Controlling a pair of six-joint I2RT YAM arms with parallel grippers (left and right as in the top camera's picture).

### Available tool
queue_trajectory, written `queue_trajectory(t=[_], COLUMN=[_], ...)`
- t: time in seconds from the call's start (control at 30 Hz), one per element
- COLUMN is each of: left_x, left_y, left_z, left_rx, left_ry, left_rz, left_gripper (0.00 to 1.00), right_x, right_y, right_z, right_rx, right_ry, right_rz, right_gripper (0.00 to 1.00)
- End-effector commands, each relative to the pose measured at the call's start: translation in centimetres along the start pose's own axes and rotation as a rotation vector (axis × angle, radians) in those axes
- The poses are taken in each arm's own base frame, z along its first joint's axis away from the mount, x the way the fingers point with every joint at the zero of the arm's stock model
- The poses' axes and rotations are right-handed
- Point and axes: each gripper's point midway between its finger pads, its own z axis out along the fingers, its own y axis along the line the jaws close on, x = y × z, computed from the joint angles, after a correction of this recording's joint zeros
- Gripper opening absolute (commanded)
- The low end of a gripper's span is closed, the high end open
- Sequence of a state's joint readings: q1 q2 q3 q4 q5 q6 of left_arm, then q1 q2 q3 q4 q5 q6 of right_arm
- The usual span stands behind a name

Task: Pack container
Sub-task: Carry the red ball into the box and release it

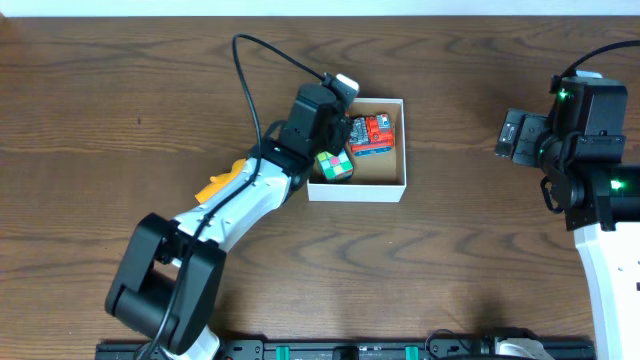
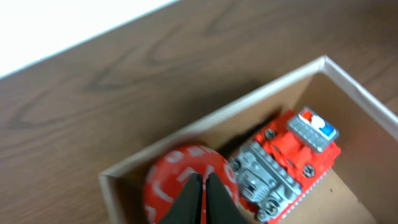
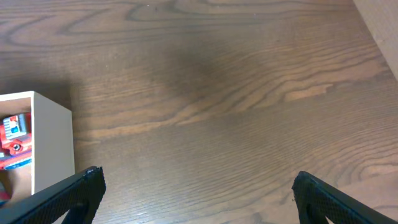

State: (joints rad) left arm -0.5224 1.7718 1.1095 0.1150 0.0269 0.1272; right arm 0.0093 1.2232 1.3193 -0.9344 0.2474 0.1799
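Container (image 1: 358, 191) sits mid-counter, slightly right of centre, open side up: thin white walls, tan cardboard inside.

Handling, my read:
- light and flimsy, walls likely flex if pinched mid-span
- probably slides on the smooth wood counter (image 1: 120, 80) under any sideways push
- if it needs moving or steadying, pinch one wall at the rim close to a corner, where it should be stiffest; no squeeze across the whole box

Contents:
- red toy truck (image 2: 286, 158) with grey engine block, along the far wall
- multicolour puzzle cube (image 1: 334, 166) at the near-left side
- red round toy (image 2: 177, 183) with white marks, in the far-left corner
- all look like hard plastic, rigid, no crush risk; the round one may roll

Left hand (image 2: 204, 190) is over that far-left corner, directly above the round toy. Fingers pressed together, nothing visible between them.

Right hand (image 3: 199, 183) is well off to the right of the box, fingers spread wide, empty, bare wood under it.

Orange-and-yellow item (image 1: 215, 183) lies on the counter left of the box, partly hidden by the left arm; can't tell what it is.
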Motion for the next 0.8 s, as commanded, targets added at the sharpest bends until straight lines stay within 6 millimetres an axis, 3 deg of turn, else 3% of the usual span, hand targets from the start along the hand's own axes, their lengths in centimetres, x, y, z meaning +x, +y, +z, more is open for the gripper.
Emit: queue_trajectory(t=[0.0, 0.2, 0.47, 0.63, 0.77], left_x=[0.9, 2.0, 3.8, 3.3, 1.7], left_y=[-0.3, 1.2, 1.3, 1.3, 1.5], left_z=[0.9, 1.2, 1.0, 0.7, -0.5], left_rx=[0.009, -0.075, -0.084, -0.085, -0.087], left_ry=[0.028, 0.065, 0.138, 0.126, 0.085], left_rz=[-0.011, -0.008, -0.002, -0.003, -0.006], left_gripper=[0.06, 0.06, 0.06, 0.06, 0.06], right_x=[-0.3, -0.3, -0.3, -0.3, -0.4], right_y=[-0.4, -0.4, -0.4, -0.4, -0.4], right_z=[-0.2, -0.2, -0.2, -0.2, -0.2], right_rx=[0.014, 0.014, 0.014, 0.014, 0.014], right_ry=[-0.009, -0.009, -0.009, -0.009, -0.009], right_rz=[0.022, 0.022, 0.022, 0.022, 0.022], right_gripper=[0.99, 0.99, 0.99, 0.99, 0.99])
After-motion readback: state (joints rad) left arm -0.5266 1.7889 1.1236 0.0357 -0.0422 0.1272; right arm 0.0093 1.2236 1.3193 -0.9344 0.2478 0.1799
